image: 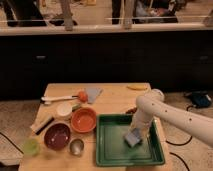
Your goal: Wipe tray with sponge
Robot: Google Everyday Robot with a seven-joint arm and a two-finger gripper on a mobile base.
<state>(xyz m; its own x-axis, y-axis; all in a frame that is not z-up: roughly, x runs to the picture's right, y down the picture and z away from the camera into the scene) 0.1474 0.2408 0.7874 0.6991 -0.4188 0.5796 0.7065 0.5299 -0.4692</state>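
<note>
Okay, on my feed the white arm [170,117] reaches in from the right and bends down into the tray [107,150], with the jaws down low over its right half, about midway between the far and near rims. They look closed on the sponge [132,137], which sits tilted right at their tip, against the green floor of the tray. From the jaws, the open stretch of tray floor runs left and toward me. Further left, just past the tray's rim on the counter [112,102], I see the orange bowl [83,120], then the dark red bowl [57,136] and a small metal cup [76,146]. Beyond the jaws, up the counter, lies the grey-blue cloth [93,93], well apart from them.
</note>
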